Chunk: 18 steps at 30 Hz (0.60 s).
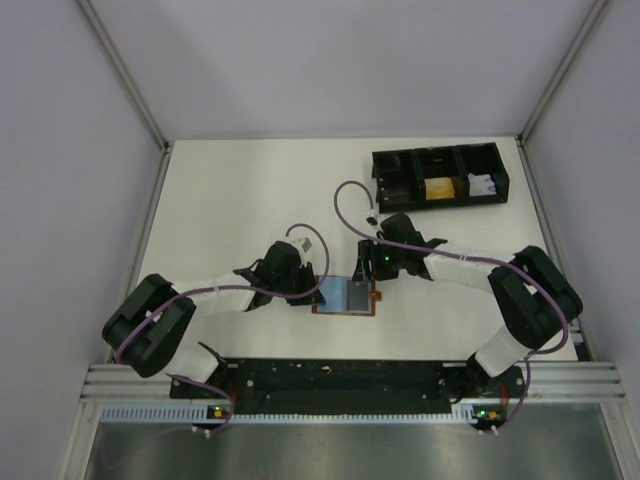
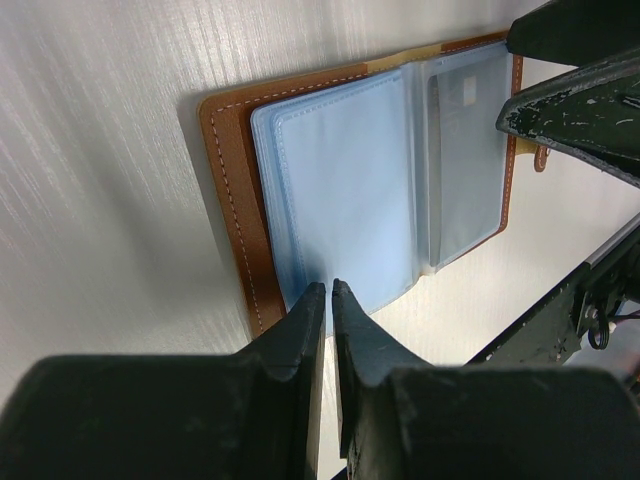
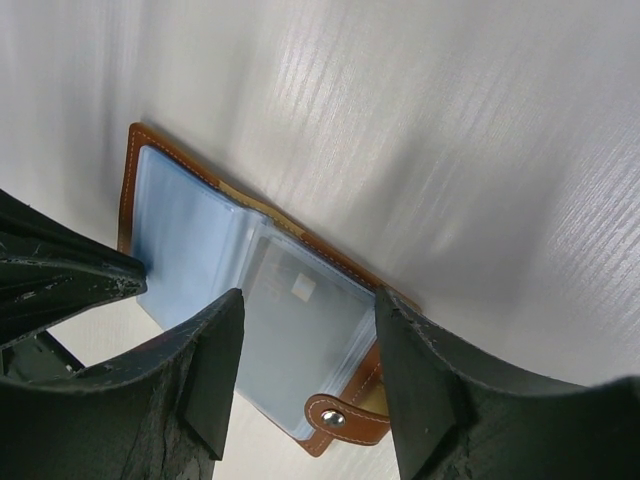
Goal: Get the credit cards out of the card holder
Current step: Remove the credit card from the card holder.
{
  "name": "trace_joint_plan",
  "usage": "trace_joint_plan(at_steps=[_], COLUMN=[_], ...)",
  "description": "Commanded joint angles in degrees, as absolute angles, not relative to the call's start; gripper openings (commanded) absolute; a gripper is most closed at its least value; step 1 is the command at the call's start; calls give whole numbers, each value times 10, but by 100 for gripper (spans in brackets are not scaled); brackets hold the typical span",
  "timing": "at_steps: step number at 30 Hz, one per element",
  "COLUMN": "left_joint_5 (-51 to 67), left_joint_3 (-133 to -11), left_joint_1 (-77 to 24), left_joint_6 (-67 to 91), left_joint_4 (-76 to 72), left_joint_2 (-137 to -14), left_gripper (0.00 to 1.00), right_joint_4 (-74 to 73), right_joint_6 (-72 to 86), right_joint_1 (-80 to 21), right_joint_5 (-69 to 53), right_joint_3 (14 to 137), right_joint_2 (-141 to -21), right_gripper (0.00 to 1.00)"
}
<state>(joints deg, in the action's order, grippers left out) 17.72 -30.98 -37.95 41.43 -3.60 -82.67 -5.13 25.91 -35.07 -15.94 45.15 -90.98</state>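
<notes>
Top view: shows the card holder (image 1: 348, 294) lying open and flat on the white surface (image 1: 250, 190), near the arm bases and directly between the two pincers, long axis running left to right, spine near to far, closure tab (image 1: 377, 296) on the right edge. Places the left pincer (image 1: 318, 287) at the holder's left edge and the right pincer (image 1: 368, 276) just over its right half, neither arm clearly nearer. Sets the black tray (image 1: 377, 178) well apart at the far right, out of the way, with a loop of cable (image 1: 336, 205) arching beside the right wrist. Left wrist view: shows the left pincer (image 2: 328, 292) pressed together save a hairline slit, tips set on the near edge of the blue sleeve (image 2: 340, 190); reveals nothing caught between them, so probably pinning the holder down rather than gripping it. Shows also a pale card (image 2: 468, 170) behind the clear right-hand pocket, beneath the right pincer. Right wrist view: shows the right pincer (image 3: 308, 300) partly open and holding nothing, fingers straddling the card-bearing half just above the snap of the tab, the card lying straight ahead and below. Calls, by this reading, for the right pincer to descend and draw the card out; leaves only the clear pocket film in the way, with the left fingertips (image 3: 120, 280) touching the opposite leaf.
</notes>
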Motion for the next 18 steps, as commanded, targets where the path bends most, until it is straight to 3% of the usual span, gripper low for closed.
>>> trace_joint_plan(at_steps=[1,4,9,18], left_joint_5=[171,171,170,171], left_joint_3=[-306,-304,-302,-301], left_joint_1=[-381,-381,-381,-381], left_joint_6=[403,403,404,404], left_joint_4=[-33,-33,-34,-36], left_joint_2=[-837,-836,-832,-833], left_gripper=[12,11,11,11], right_joint_4=[-39,-40,-37,-47], right_joint_6=[248,245,246,236], right_joint_1=[-350,-351,-350,-350], right_joint_5=[-171,-169,-210,-195], right_joint_3=[473,475,480,489], right_joint_2=[-912,-912,-911,-905], right_gripper=[55,54,46,45])
